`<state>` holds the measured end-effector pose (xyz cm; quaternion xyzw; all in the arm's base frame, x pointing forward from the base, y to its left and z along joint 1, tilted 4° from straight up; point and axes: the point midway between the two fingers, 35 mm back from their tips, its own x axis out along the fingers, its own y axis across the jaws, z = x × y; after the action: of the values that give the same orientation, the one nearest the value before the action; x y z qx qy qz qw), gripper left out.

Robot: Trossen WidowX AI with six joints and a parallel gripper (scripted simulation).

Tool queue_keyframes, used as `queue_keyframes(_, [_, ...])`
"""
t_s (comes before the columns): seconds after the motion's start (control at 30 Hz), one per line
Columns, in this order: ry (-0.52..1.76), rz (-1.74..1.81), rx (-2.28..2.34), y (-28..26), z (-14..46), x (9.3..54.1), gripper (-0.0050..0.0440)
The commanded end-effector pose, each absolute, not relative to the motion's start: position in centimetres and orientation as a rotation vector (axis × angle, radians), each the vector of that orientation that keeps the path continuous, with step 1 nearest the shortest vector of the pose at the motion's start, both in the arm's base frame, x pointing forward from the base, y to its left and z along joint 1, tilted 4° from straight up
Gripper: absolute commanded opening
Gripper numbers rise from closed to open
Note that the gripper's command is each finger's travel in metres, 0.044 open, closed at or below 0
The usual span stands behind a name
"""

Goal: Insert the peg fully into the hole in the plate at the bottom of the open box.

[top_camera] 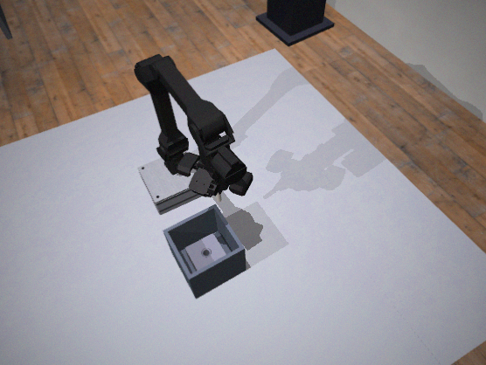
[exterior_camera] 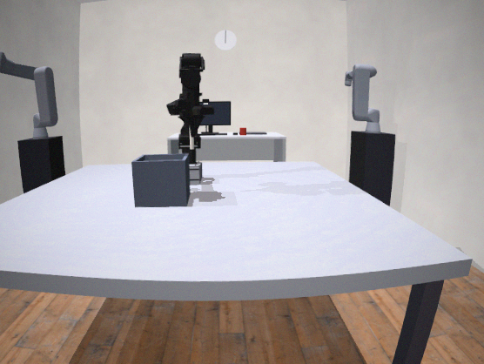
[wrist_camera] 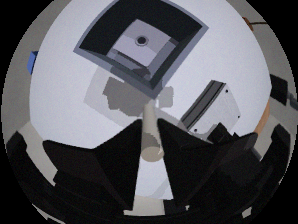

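My gripper (top_camera: 217, 192) is shut on the pale peg (top_camera: 219, 197), which hangs upright from the fingers. It also shows in the wrist view (wrist_camera: 150, 137) and in the exterior view (exterior_camera: 191, 144). The gripper hovers above the table, just beyond the far right corner of the open dark grey box, above its rim height. A light grey plate (top_camera: 205, 254) lies on the box floor with a small dark hole (top_camera: 204, 252) in its middle. In the wrist view the box (wrist_camera: 141, 39) and the hole (wrist_camera: 141, 40) lie ahead of the peg tip.
The arm's grey metal base plate (top_camera: 165, 185) sits just behind the box. Two grey arms on black pedestals (exterior_camera: 372, 167) stand beside the table. A far desk with a monitor (exterior_camera: 226, 145) is behind.
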<state>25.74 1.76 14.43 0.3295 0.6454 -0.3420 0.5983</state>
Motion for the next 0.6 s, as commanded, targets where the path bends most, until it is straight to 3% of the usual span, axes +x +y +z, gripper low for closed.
queue_keyframes(0.0, [1.493, -0.798, 0.762, 1.0, 14.5, 26.6, 0.0000])
queue_keyframes(0.57, [1.492, -0.798, 0.762, -2.5, 14.5, 29.9, 0.0000])
